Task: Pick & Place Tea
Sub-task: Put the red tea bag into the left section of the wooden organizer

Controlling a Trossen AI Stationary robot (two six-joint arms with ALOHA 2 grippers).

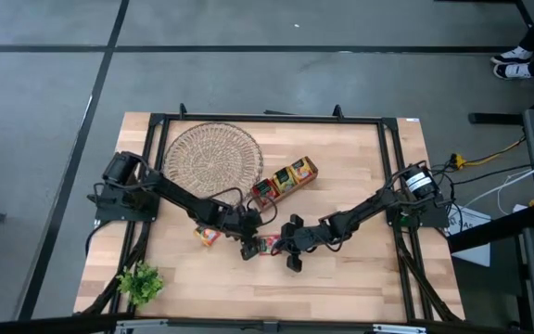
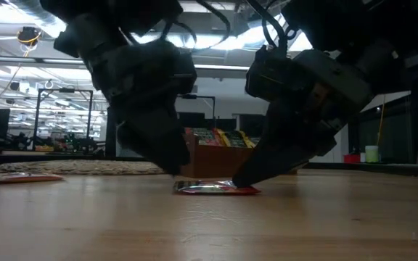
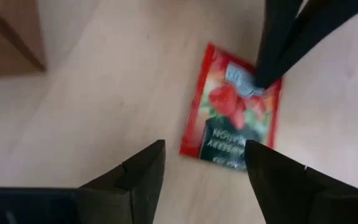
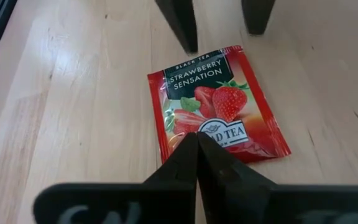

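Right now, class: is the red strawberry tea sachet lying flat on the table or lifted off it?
Flat on the table. The red sachet rests on the wood; the shut right pincer presses down on it.

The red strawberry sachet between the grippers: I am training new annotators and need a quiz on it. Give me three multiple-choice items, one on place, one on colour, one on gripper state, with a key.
1. Where does the red strawberry sachet lie?
A. In the wooden tray
B. Flat on the table top
C. On the wicker dish

2. What colour is the band behind its printed name?
A. Dark green
B. Yellow
C. White

3. How do the grippers stand at it?
A. Both open
B. Left gripper shut, right gripper open
C. Left gripper open, right gripper shut

Key: 1 B, it lies on the bare wood of the table, away from the wooden tray and wicker dish. 2 A, a dark green band shows in the right wrist view. 3 C, the left gripper has its fingers apart, while the right gripper has its tips together on the sachet.
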